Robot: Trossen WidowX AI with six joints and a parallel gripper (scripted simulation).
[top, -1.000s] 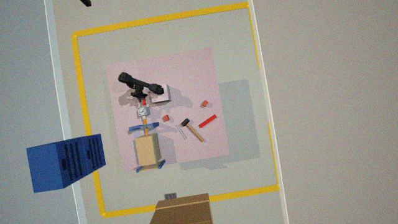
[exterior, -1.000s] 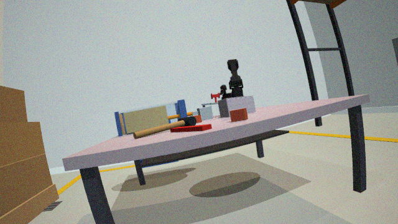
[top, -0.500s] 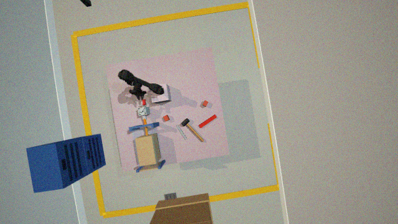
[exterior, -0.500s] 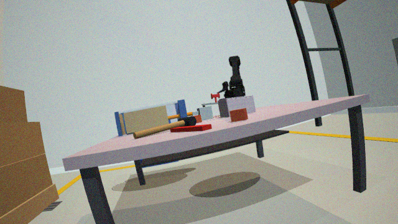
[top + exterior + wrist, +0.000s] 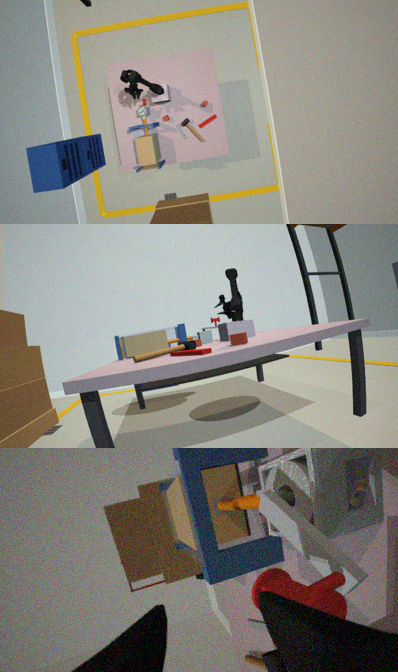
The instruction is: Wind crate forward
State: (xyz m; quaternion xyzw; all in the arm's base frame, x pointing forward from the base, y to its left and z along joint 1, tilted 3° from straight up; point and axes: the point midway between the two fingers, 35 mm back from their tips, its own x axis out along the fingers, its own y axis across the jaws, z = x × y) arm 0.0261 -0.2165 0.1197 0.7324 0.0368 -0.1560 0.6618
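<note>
The crate [image 5: 147, 150] [image 5: 146, 343] sits flat in the cubby, with a gap between its front and the blue steel frame [image 5: 152, 125] [image 5: 183, 332] [image 5: 245, 558]. An orange strap [image 5: 145, 122] [image 5: 174, 341] [image 5: 240, 503] runs through the frame to the winch [image 5: 143, 111] [image 5: 206, 336] [image 5: 345, 503]. The handle's grey arm [image 5: 320, 538] lies level over the winch top, its red knob [image 5: 143, 102] [image 5: 215, 321] [image 5: 300, 593] upright at the outer end. The key is hidden. My gripper [image 5: 216, 310] [image 5: 212, 606] is open and empty, above and to one side of the knob, not touching it.
A hammer [image 5: 196, 133] [image 5: 161, 352], a red bar [image 5: 208, 121] [image 5: 193, 352] and a thin grey rod [image 5: 181, 132] lie beside the cubby. One orange block [image 5: 166, 118] is near the winch, another [image 5: 204, 103] [image 5: 239, 339] farther off. The arm stands on a pale block [image 5: 239, 330].
</note>
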